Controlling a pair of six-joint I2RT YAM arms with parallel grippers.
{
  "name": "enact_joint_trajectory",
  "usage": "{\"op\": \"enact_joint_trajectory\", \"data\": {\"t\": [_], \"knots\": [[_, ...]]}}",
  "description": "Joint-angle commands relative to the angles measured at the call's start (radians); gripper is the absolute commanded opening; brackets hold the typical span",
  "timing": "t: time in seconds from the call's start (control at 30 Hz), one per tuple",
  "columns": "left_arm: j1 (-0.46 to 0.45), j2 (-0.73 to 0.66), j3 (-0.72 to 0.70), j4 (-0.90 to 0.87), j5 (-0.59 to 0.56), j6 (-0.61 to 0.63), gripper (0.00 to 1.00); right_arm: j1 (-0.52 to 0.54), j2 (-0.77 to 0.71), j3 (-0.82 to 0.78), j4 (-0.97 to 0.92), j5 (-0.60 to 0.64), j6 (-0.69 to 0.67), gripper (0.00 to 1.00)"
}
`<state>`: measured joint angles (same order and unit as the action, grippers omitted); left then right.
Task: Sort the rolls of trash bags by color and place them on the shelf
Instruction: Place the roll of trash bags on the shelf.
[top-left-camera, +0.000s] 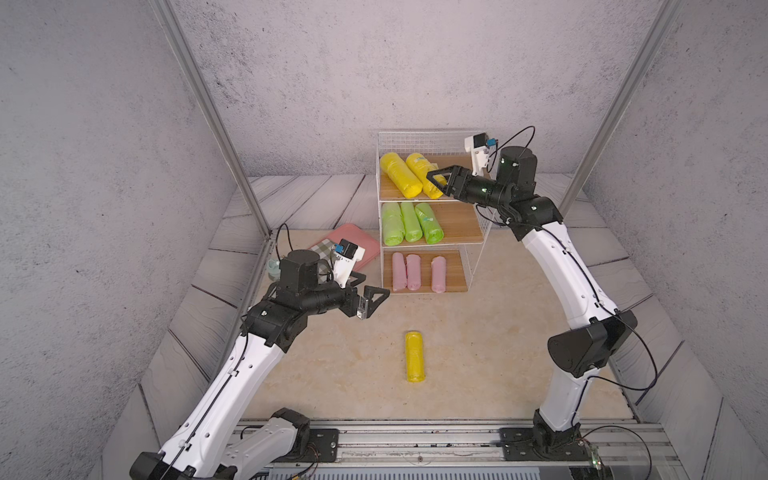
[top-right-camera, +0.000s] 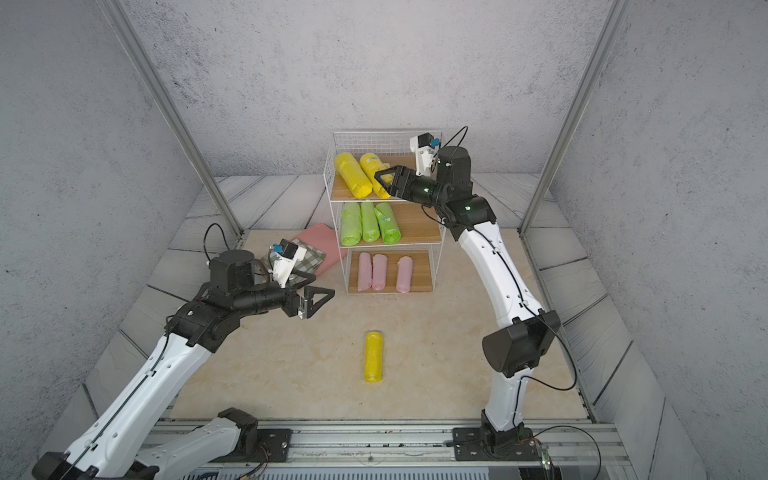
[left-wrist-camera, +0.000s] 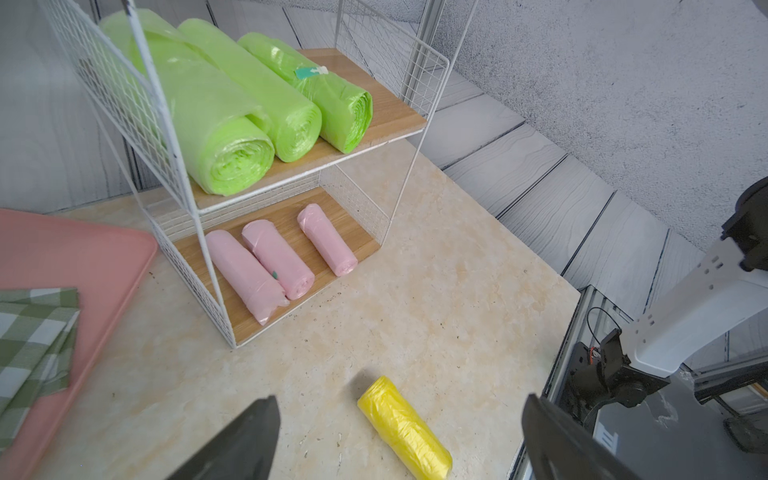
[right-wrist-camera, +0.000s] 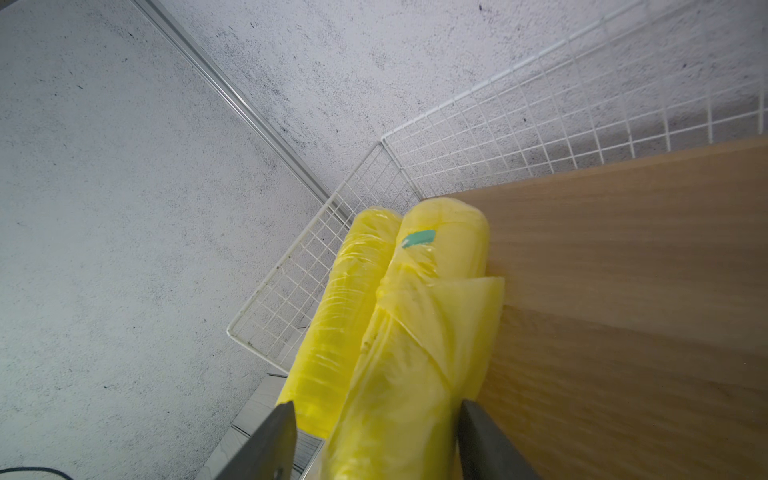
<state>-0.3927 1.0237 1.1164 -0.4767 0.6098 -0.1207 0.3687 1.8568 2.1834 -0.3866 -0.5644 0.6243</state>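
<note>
Nearest the lens ran the base rail (top-left-camera: 415, 436) that carried both arms. Just beyond it, toward 12 o'clock, the last loose yellow roll (top-left-camera: 414, 356) lay flat on the table (top-left-camera: 498, 332), with its long axis running 12 to 6 o'clock in both top views. It was the only roll not on the shelf (top-left-camera: 457, 141).

The left gripper (top-left-camera: 370, 286) was the nearer one. The roll lay at about 5 o'clock from it, well apart and lower, with nothing in between. Its fingers (left-wrist-camera: 249, 436) were spread as wide as they go and held nothing. The left wrist view showed the roll ahead in the gap between them but skewed, so I judged the wrist would need turning for the jaws to close across the roll's width.

The right gripper (top-left-camera: 436, 183) was far off at about 12 o'clock from the loose roll, up at the shelf's top board (top-left-camera: 457, 166). Its fingers (right-wrist-camera: 274, 436) stood partly open on either side of the tagged yellow roll (right-wrist-camera: 415, 332). That roll rested on the board, touching the plain yellow roll (right-wrist-camera: 345, 291). One finger sat against the plastic and the other stood clear of it, so this looked like a loose straddle rather than a clamp.

The green rolls (top-left-camera: 409, 222) filled the middle tier and the pink rolls (top-left-camera: 413, 272) the bottom.
</note>
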Motion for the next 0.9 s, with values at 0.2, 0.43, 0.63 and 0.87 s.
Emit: {"op": "enact_joint_trajectory", "data": {"t": [0.2,0.43,0.63,0.87], "knots": [[0.009,0.003,-0.001,-0.011,0.016,-0.012,0.97,-0.011,-0.062,-0.001,-0.032,0.08,-0.09,0.71],[0.008,0.003,-0.009,-0.004,0.022,-0.033,0.97,-0.013,-0.1,-0.026,-0.056,0.125,-0.142,0.76],[0.005,0.004,-0.017,-0.005,0.013,-0.053,0.97,-0.013,-0.128,-0.045,-0.055,0.133,-0.159,0.77],[-0.024,0.002,-0.026,-0.013,-0.019,-0.075,0.97,-0.013,-0.22,-0.146,0.026,0.122,-0.18,0.81]]}}
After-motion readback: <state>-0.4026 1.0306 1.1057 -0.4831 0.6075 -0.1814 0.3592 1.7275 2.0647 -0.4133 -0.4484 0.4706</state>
